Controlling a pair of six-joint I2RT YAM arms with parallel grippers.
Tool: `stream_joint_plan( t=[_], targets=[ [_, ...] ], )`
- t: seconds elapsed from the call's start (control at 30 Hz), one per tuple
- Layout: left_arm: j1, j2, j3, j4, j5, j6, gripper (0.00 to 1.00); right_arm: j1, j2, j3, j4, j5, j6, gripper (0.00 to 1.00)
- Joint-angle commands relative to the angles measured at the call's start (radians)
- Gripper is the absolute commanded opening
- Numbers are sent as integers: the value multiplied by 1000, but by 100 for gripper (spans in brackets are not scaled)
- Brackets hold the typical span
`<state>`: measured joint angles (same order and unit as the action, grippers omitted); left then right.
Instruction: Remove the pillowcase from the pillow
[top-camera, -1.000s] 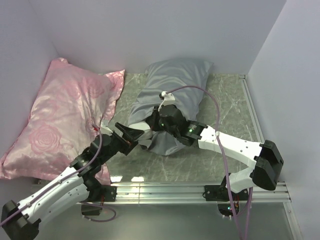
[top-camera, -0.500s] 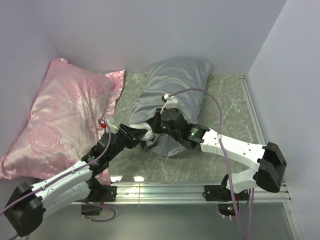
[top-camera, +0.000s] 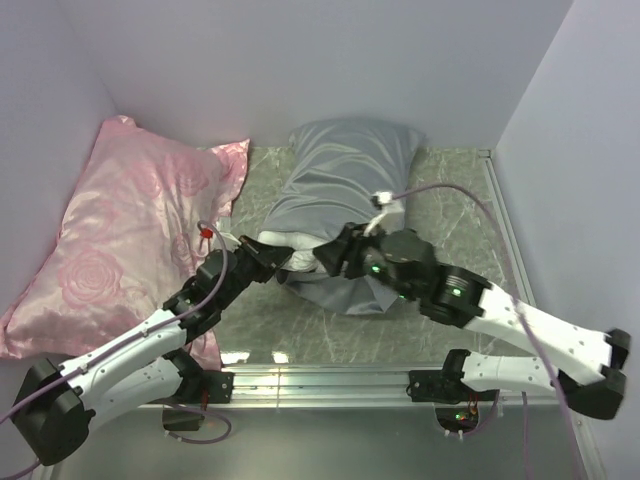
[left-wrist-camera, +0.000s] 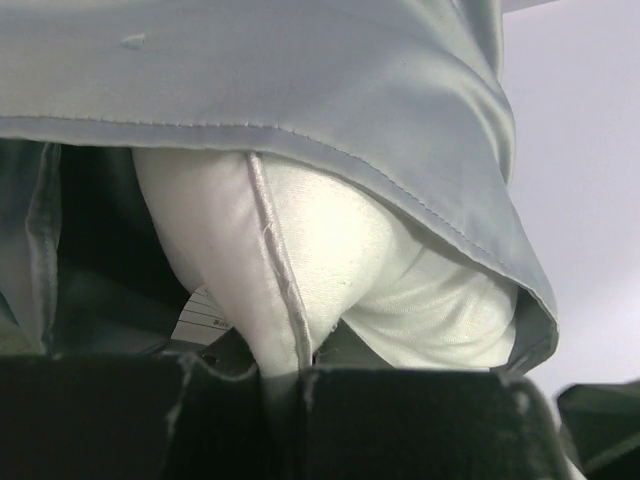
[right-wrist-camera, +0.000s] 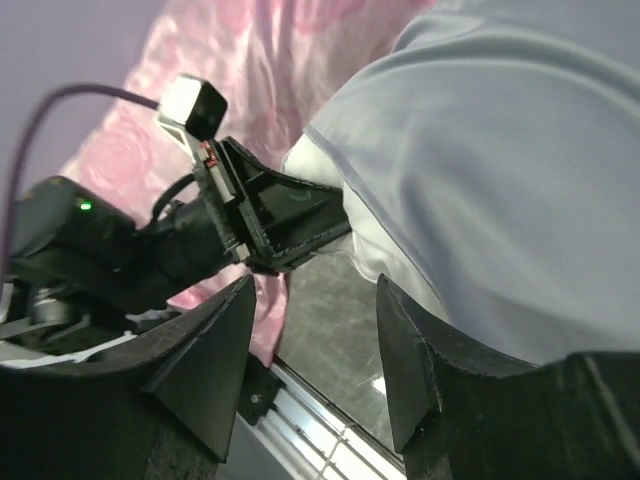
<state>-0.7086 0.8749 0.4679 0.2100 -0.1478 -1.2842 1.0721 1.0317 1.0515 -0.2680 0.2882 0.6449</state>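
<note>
Pillow (left-wrist-camera: 420, 285) corner within left claw (left-wrist-camera: 282, 385)

Left wall (top-camera: 40, 90): plain pale lilac, out past the left claw (top-camera: 280, 258).
Right wall (top-camera: 590, 120): same colour, out past the right claw (top-camera: 335, 262).
Back wall (top-camera: 300, 60): same, far beyond both claws.
Table top (top-camera: 460, 225): grey-green marbled, under both claws.
Rail (top-camera: 330, 380): silver metal, nearer than the claws, along the table edge.
Light: glare patch (top-camera: 275, 357) by the rail.

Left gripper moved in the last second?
Yes. The left gripper went away from the near aluminium rail, onto the plump white pillow's corner.
</note>
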Motion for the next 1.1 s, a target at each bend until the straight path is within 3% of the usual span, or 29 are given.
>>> stream_joint_plan(
  t=[0.0, 0.13, 0.37, 0.7, 0.83, 1.07],
  targets=[
    [4, 9, 74, 54, -64, 46, 1, 2, -119, -59, -147, 84, 56, 59],
    [6, 6, 112, 26, -73, 57, 1, 2, -266, -188, -291, 182, 157, 61],
    [6, 6, 169, 2, -47, 71, 1, 3, -423, -340, -335, 187, 220, 69],
    [4, -25, 221, -72, -52, 109, 1, 6, -374, -338, -412, 235, 279, 68],
    [6, 2, 239, -77, -41, 115, 1, 12, -436, -389, -347, 200, 219, 76],
    [6, 42, 238, -50, -39, 98, 1, 15, -418, -357, -402, 189, 153, 78]
  ],
)
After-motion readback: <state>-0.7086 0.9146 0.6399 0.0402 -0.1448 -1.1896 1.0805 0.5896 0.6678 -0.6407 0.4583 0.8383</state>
